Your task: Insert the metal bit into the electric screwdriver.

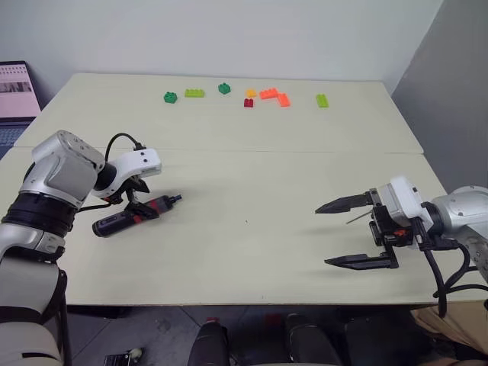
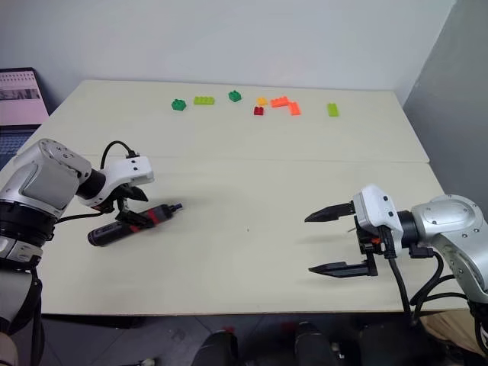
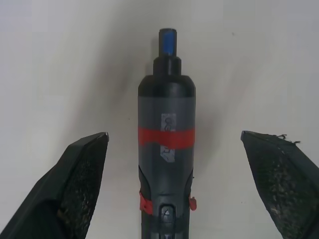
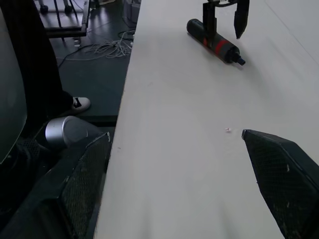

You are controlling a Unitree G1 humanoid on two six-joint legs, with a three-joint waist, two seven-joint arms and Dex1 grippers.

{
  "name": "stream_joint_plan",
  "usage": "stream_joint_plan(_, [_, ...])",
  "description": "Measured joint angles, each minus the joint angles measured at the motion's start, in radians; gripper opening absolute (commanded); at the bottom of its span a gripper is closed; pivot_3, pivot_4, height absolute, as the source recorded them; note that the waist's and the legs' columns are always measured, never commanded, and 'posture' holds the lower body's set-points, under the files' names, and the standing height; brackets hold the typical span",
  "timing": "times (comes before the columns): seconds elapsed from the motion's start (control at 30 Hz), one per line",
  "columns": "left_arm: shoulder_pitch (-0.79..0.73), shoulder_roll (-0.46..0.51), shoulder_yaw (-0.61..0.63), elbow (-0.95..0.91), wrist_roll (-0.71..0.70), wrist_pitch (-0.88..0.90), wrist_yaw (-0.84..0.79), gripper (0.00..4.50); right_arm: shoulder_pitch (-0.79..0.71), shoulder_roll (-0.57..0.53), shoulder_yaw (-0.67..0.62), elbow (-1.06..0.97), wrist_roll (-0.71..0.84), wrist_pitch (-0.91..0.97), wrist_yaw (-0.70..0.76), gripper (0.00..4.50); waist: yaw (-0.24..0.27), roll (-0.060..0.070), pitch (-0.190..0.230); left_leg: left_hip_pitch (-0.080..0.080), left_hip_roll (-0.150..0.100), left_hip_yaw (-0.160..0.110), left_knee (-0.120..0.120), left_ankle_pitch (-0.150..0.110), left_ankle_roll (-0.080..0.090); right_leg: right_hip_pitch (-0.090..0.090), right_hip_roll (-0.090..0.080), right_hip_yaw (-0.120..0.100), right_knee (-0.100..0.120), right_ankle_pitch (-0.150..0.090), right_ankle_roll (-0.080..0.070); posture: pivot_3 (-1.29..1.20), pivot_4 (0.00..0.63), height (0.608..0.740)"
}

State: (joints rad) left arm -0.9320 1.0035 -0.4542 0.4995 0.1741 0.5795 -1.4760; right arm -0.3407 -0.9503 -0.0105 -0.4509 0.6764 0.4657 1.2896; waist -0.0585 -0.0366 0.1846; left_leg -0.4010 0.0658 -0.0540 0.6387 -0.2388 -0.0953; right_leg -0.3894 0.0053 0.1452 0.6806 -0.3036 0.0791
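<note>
The screwdriver [image 1: 136, 214] lies on the table [image 1: 252, 183] at its left side; the left gripper [image 3: 174, 149] straddles it, fingers spread, not touching; the right gripper [image 1: 347, 232] hovers wide open well apart.

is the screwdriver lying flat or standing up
Lying flat: the screwdriver rests lengthwise on the table, with the open left pincer straddling its body near the red band.

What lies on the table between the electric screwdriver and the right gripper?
Nothing: between the electric screwdriver and the right gripper the table is bare, as the left eye view shows.
</note>
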Motion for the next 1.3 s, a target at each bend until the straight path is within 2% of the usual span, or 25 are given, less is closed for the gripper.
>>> stream_joint_plan(0.4, [-0.001,-0.080,-0.003,0.028,0.030,0.008,0.002,4.46,-0.034,0.025,0.034,0.026,-0.028,-0.016,0.029,4.50,0.001,0.000,0.000,-0.001,0.000,-0.001,0.003,0.000,0.000,0.000,0.000,0.000,0.001,0.000,0.000,0.00,0.150,0.740])
stream_joint_plan(0.83, [-0.081,-0.171,-0.022,0.212,0.114,-0.107,0.043,4.46,-0.025,0.030,0.034,0.019,-0.029,-0.016,0.025,4.50,0.001,0.000,0.000,-0.001,0.000,-0.001,0.004,0.000,0.000,0.001,0.000,-0.001,0.001,0.001,0.000,0.00,0.150,0.740])
stream_joint_plan(1.1, [-0.095,-0.196,-0.022,0.258,0.147,-0.161,0.050,4.46,-0.023,0.030,0.034,0.019,-0.029,-0.016,0.024,4.50,0.001,0.000,0.000,-0.001,0.000,-0.001,0.004,0.000,0.000,0.001,0.000,-0.001,0.001,0.001,0.000,0.00,0.150,0.740])
stream_joint_plan(1.2, [-0.095,-0.200,-0.021,0.259,0.154,-0.173,0.049,3.95,-0.023,0.030,0.034,0.019,-0.029,-0.016,0.022,4.50,0.001,0.000,0.000,-0.001,0.000,-0.001,0.004,0.000,0.000,0.001,0.000,-0.001,0.001,0.001,0.000,0.00,0.150,0.740])
stream_joint_plan(1.3, [-0.095,-0.203,-0.021,0.259,0.157,-0.173,0.047,3.25,-0.021,0.030,0.034,0.017,-0.029,-0.016,0.018,4.50,0.001,0.000,0.000,-0.001,0.000,-0.001,0.004,0.000,0.000,0.001,0.000,-0.001,0.001,0.001,0.000,0.00,0.150,0.740])
